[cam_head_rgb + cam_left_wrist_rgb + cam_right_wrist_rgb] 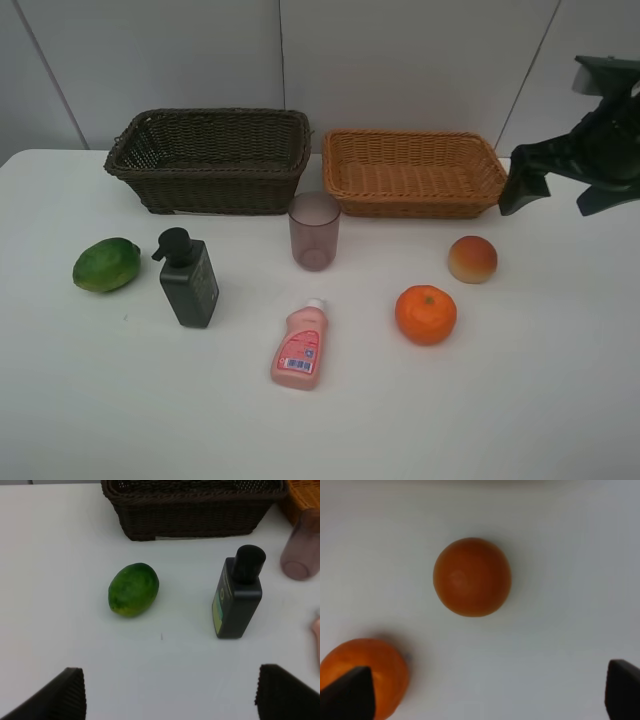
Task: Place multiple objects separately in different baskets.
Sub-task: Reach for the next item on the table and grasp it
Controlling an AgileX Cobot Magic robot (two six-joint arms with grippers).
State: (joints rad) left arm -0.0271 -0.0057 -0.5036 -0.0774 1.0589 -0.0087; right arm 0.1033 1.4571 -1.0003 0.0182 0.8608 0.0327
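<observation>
Two wicker baskets stand at the back: a dark brown basket (210, 160) and a light orange-tan basket (412, 170). On the white table lie a green round fruit (106, 265), a dark green pump bottle (187, 278), a mauve cup (314, 231), a pink white-capped bottle (300, 345), an orange (425, 314) and a peach (472, 259). My right gripper (560, 195) hangs open above the table's right side, over the peach (472, 576) and orange (367, 672). The left gripper (170, 695) is open, with the fruit (133, 589) and pump bottle (239, 593) ahead of it; the exterior view does not show it.
A white wall rises close behind the baskets. The table's left back corner (20, 160) shows at the left. The dark basket's side (192, 515) is near the pump bottle and the cup (301, 547).
</observation>
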